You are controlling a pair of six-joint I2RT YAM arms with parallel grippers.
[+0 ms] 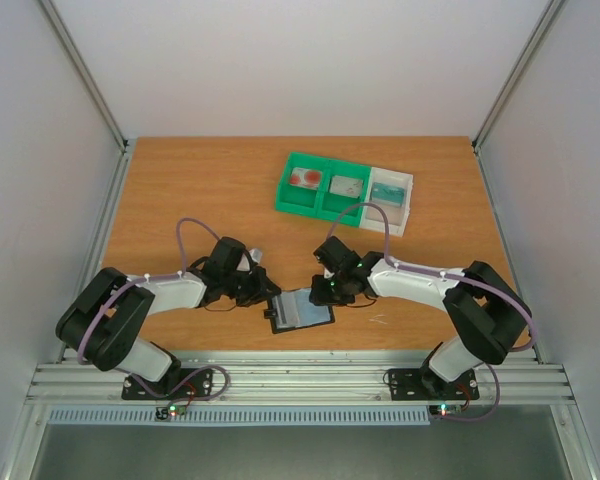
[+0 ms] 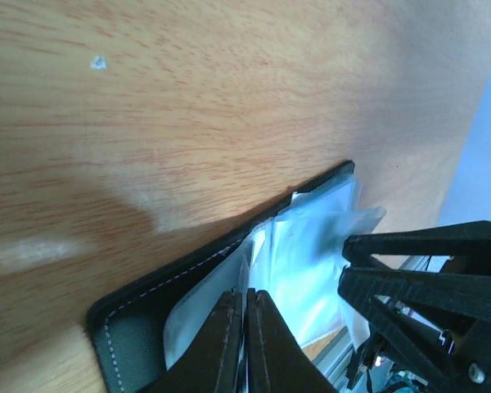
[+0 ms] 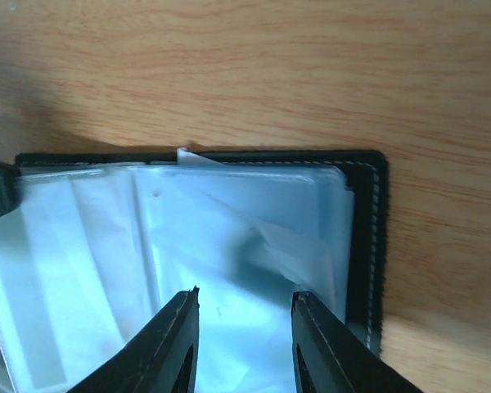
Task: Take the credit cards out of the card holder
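The card holder (image 1: 302,310) lies open on the table between my two grippers, black outside with pale blue see-through pockets (image 3: 229,237). My left gripper (image 2: 245,292) is shut, pinching a thin pocket leaf near the holder's black stitched edge (image 2: 139,327). My right gripper (image 3: 245,296) hovers open over the pockets of the other half, close to the black border (image 3: 367,237), with nothing between its fingers. Three credit cards lie in the trays at the back: a whitish one with red marks (image 1: 306,179), a greyish one (image 1: 346,186) and a teal one (image 1: 386,192). Whether a card sits in the pockets I cannot tell.
A green compartment tray (image 1: 288,196) and a white tray (image 1: 408,200) stand side by side at the back right of the wooden table. The table's metal front rail (image 1: 300,380) runs just in front of the holder. The right arm's gripper body (image 2: 425,278) shows in the left wrist view.
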